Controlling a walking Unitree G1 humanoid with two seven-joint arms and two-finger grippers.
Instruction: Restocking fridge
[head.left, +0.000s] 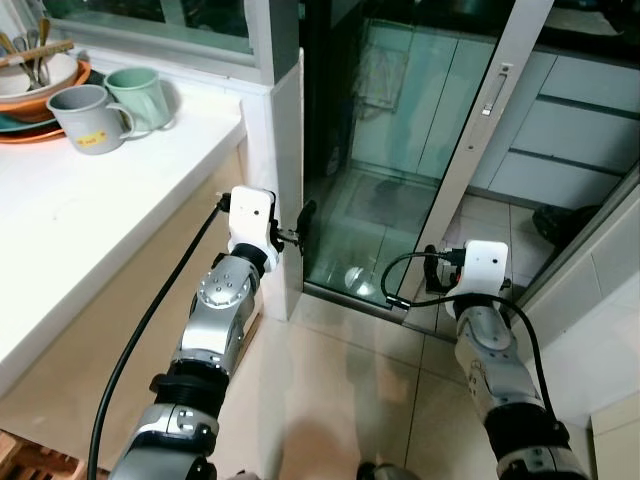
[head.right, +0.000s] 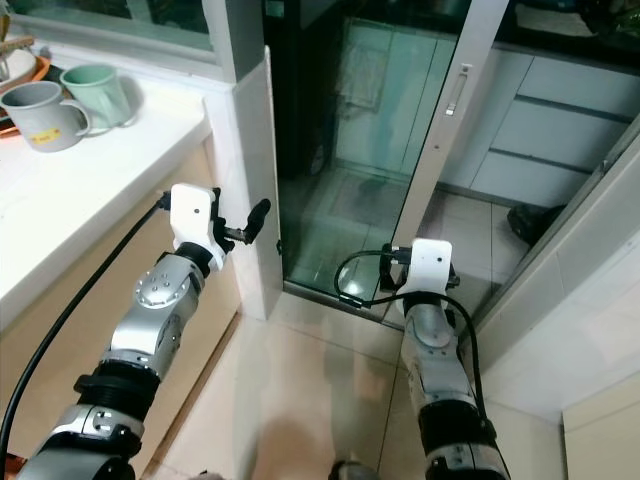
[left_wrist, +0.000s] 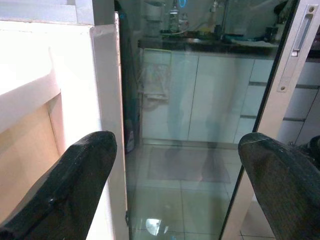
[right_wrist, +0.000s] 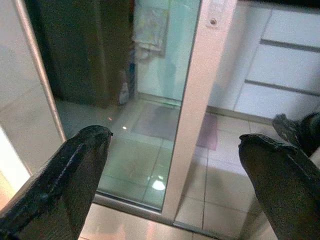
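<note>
- Left gripper (head.left: 305, 222) is held out ahead of the robot beside the white tiled pillar (head.left: 283, 150); its two black fingers (left_wrist: 75, 185) are spread wide with nothing between them.
- Right gripper (right_wrist: 175, 185) is likewise raised, fingers parted and carrying nothing, aimed at the silver-framed glass sliding door (head.left: 390, 150).
- No fridge and no goods for restocking can be made out; where they are cannot be told from these views.
- Judgement: task is at an early stage, robot in transit with nothing carried. Finding the fridge and the stock, loading and closing all appear left to do.
- Door stands between the robot and a kitchen with white drawer fronts (head.left: 570, 130) and a dark countertop (left_wrist: 210, 42); passage lies to the right of the glass panel.
- To the robot's left, a white counter (head.left: 90, 220) bears a grey mug (head.left: 90, 118), a pale green mug (head.left: 140, 97) and stacked bowls (head.left: 35, 85).
- Floor is glossy beige tile (head.left: 330, 390), reflecting a ceiling light.
</note>
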